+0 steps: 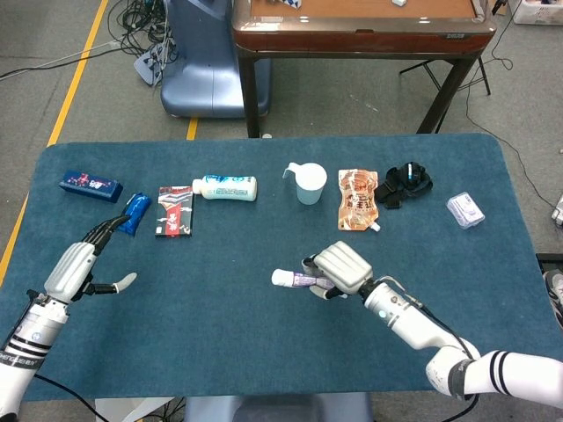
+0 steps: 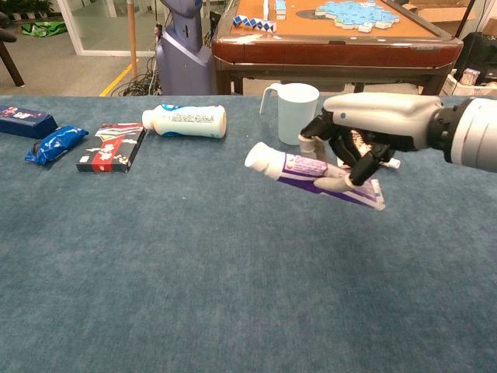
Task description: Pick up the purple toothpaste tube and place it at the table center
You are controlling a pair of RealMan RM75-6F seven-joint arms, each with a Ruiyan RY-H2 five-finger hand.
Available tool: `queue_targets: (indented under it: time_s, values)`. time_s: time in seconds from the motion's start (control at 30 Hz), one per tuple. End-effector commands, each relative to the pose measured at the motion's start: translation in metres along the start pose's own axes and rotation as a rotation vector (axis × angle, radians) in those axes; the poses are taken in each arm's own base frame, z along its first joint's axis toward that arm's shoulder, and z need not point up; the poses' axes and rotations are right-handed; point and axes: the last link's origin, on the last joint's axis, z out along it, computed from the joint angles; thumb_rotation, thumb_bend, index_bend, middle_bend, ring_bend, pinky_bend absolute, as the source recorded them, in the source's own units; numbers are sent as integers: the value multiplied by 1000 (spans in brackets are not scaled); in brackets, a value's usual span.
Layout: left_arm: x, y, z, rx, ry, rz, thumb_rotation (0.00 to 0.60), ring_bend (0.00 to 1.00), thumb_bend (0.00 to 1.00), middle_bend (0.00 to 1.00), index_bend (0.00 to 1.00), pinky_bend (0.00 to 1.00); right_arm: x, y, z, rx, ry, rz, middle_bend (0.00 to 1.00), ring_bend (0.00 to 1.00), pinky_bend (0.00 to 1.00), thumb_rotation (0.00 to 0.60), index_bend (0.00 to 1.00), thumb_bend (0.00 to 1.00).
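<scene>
My right hand [image 1: 341, 266] [image 2: 371, 128] grips the purple toothpaste tube [image 1: 297, 280] [image 2: 311, 172] and holds it in the air above the blue table [image 1: 264, 334], near the middle. The tube lies roughly level with its white cap pointing left. My left hand [image 1: 77, 266] hovers open over the left part of the table, fingers spread, holding nothing. Its fingertips just show at the upper left edge of the chest view.
Along the far side lie a dark blue box [image 1: 90, 185], a blue packet [image 1: 133, 212], a red and black box [image 1: 176, 211], a white bottle [image 1: 226, 187], a white cup [image 1: 308, 183], an orange pouch [image 1: 358, 199], a black object [image 1: 405, 183] and a clear packet [image 1: 464, 209].
</scene>
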Motion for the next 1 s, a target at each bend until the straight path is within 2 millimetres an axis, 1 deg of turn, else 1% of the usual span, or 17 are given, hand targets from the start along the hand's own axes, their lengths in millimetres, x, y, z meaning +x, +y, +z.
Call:
queue_targets:
  time_s: [0.03,0.07,0.1,0.13,0.17,0.2,0.23,0.27,0.33,0.37,0.5,0.77,1.0]
  values:
    - [5,11,16,-5,-4,-121,539,79,183,85,0,84,-2,-16,7,39,23,40,727,662,606,600,819,762]
    - [6,14,19,-6,-5,-168,478,79,166,85,0,84,-4,-21,9,49,30,51,728,665,611,600,820,763]
    - [6,16,21,-7,-7,-204,435,79,155,85,0,84,-5,-25,11,56,36,62,728,666,616,600,820,764]
    - [7,19,23,-8,-11,-252,343,79,139,85,0,84,-7,-30,13,66,46,79,729,667,620,600,821,766]
    - [7,21,24,-9,-13,-286,271,79,125,85,0,84,-9,-34,15,74,53,88,730,669,624,600,823,768]
    - [7,23,25,-12,-14,-318,204,79,113,85,0,84,-11,-38,16,82,58,99,732,672,628,600,827,771]
    - [7,25,26,-14,-16,-356,161,79,105,85,0,84,-13,-43,19,93,66,112,735,675,633,600,831,774]
    - [7,26,27,-15,-18,-381,82,79,88,85,0,84,-15,-47,21,101,71,116,737,678,637,600,834,777]
    - [6,29,28,-20,-21,-427,9,79,69,85,0,84,-18,-55,26,116,88,124,739,684,645,600,837,785]
    - [5,30,29,-22,-20,-441,0,79,62,85,0,84,-18,-58,28,120,97,129,740,687,649,600,837,788]
    - [-2,35,32,-29,-25,-466,0,68,49,84,0,84,-23,-71,39,129,137,152,741,691,660,600,841,794]
    - [-22,42,40,-49,6,-438,0,55,36,64,0,84,-29,-95,60,151,186,218,744,691,677,600,845,795]
    - [-42,48,49,-67,47,-423,0,49,28,51,0,79,-30,-109,74,159,228,279,749,694,690,600,849,802]
